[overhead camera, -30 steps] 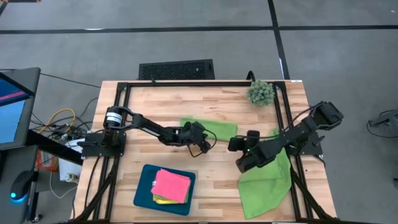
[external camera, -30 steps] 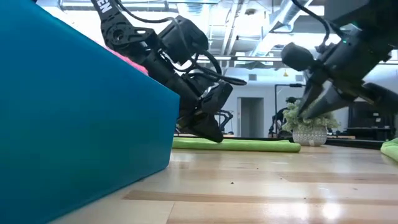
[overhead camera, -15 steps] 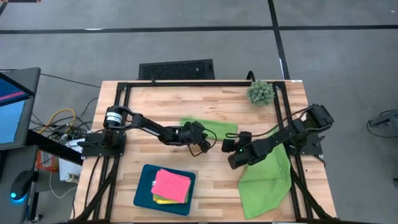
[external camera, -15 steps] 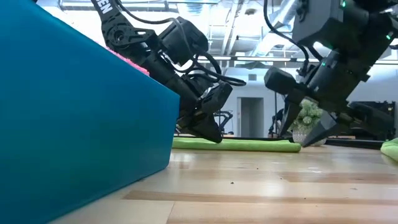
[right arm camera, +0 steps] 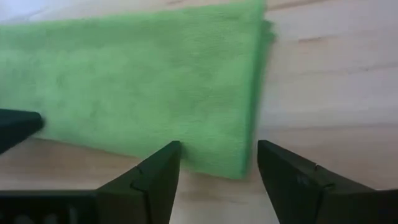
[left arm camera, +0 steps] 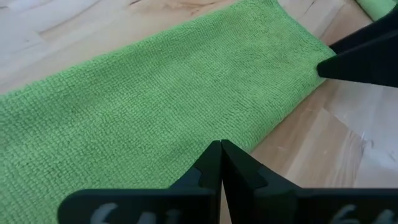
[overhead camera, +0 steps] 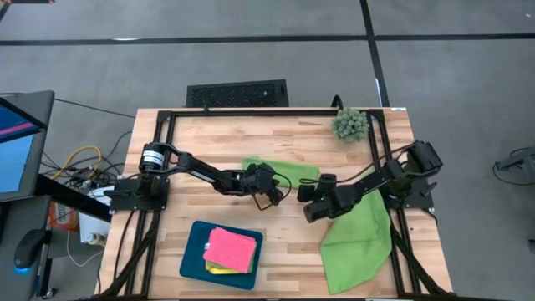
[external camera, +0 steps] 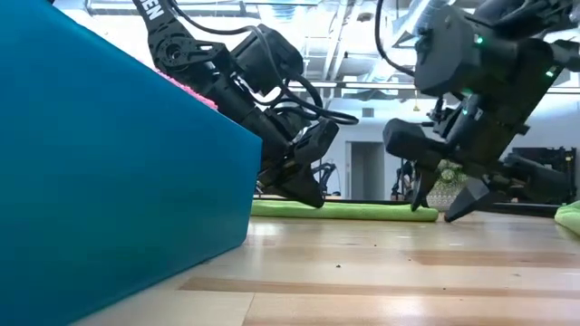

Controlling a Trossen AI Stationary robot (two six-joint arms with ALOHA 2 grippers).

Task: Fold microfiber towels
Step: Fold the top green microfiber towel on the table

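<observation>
Towel (overhead camera: pixel 288 174), folded green, lies mid-table; we see the right gripper (right arm camera: pixel 214 163) spread open at its corner in the right wrist view. We see the left gripper (left arm camera: pixel 221 163) closed above the cloth; the low view hides most behind the tray (external camera: pixel 109 181).

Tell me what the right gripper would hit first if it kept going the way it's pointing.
Probably the near corner of the folded green towel: the right gripper is open, its fingers either side of that corner. The shut left gripper is off to one side. Depth is hard to judge.

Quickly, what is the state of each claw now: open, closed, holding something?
Left claw: closed on the near edge of the folded green towel.
Right claw: open, empty, at that towel's corner.
</observation>
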